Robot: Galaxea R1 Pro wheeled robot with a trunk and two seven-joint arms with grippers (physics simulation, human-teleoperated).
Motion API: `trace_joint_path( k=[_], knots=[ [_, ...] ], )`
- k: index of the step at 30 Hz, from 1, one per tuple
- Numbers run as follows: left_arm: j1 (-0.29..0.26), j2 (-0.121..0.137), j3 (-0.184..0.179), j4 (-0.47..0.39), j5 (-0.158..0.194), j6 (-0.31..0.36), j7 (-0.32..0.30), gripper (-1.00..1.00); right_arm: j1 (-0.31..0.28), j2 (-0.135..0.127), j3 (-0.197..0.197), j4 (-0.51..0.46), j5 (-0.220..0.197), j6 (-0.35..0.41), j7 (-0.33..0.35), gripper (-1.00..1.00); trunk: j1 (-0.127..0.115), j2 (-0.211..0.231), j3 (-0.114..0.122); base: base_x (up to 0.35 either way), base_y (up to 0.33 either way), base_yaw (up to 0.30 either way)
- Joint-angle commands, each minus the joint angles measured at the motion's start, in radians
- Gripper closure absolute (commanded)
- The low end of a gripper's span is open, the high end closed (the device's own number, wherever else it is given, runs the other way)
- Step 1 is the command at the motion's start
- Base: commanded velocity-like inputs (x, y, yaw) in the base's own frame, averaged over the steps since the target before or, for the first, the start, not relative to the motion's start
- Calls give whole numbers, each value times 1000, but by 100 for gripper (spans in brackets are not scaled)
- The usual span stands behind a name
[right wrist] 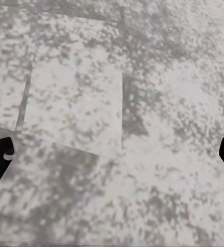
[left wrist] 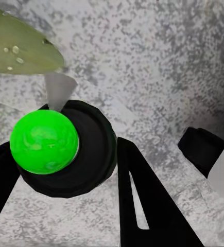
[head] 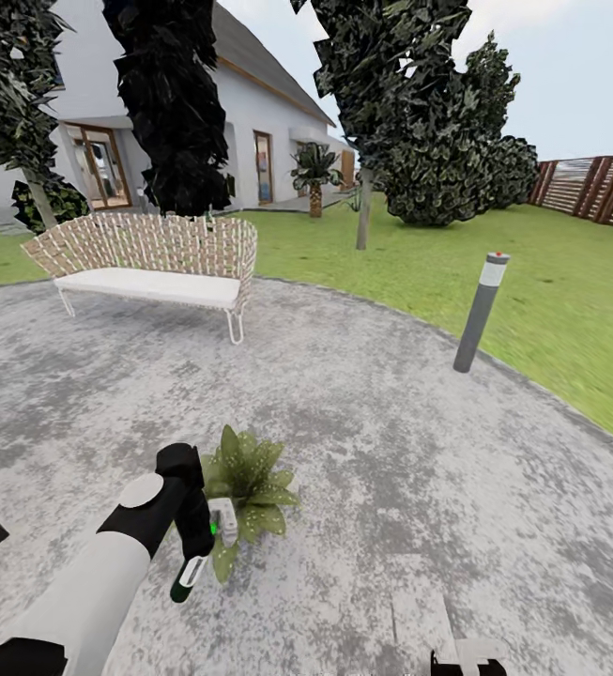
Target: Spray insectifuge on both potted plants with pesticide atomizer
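One potted plant (head: 250, 481), a low rosette of pointed, pale-speckled green leaves, stands on the round grey patio (head: 362, 413) at the lower left of the head view; its pot is hidden under the leaves. My left gripper (head: 198, 540) hangs right beside it on its left, shut on the pesticide atomizer (head: 222, 520), whose white and green parts touch the leaves. The left wrist view has the atomizer's black round cap with a bright green knob (left wrist: 45, 141) held between the black fingers (left wrist: 148, 206), and a leaf (left wrist: 19, 46) close by. My right gripper (right wrist: 112, 154) stands open over bare paving.
A woven white bench (head: 151, 268) stands at the patio's far left. A grey bollard light (head: 480, 310) stands at the patio's right edge. Lawn (head: 550, 310), trees, a small palm (head: 315, 178), a white house and a brown slatted fence (head: 597, 188) lie beyond.
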Motion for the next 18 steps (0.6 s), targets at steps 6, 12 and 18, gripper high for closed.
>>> trace_joint_path(
  k=[6,12,18],
  knots=[
    [0,5,0,11,0,9,-7,100,0,0,9,0,-8,-2,-2,-100,-1,0,4,-253,-184,244],
    [79,52,163,14,73,-51,130,100,0,-1,10,0,-5,-1,1,-100,-1,0,6,-278,-151,108],
    [197,59,392,37,282,-380,356,100,0,0,20,-3,2,-1,7,-100,-1,0,7,-75,-28,2]
  ],
)
